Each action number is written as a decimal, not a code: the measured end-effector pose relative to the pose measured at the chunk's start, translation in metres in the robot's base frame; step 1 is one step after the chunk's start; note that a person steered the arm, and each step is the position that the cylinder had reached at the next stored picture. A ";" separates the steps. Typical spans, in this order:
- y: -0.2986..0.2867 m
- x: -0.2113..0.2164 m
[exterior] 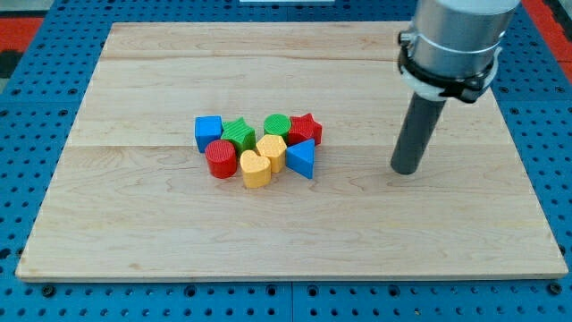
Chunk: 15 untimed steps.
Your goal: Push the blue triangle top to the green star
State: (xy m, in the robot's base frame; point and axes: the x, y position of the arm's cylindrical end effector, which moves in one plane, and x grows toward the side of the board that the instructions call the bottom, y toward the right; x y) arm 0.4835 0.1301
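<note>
The blue triangle lies at the right end of a tight cluster of blocks near the board's middle. The green star sits in the cluster's upper left part, between a blue cube and a green cylinder. My tip rests on the board well to the right of the cluster, about a hundred pixels right of the blue triangle, touching no block.
The cluster also holds a red cylinder, a yellow heart, a yellow hexagon and a red star. The wooden board lies on a blue pegboard.
</note>
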 end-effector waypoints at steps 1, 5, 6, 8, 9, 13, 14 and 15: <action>-0.040 0.001; -0.138 -0.012; -0.142 -0.038; -0.161 -0.080; -0.141 -0.094; -0.124 -0.166; -0.130 -0.103; -0.151 -0.091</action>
State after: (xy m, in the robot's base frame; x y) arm 0.3922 -0.0206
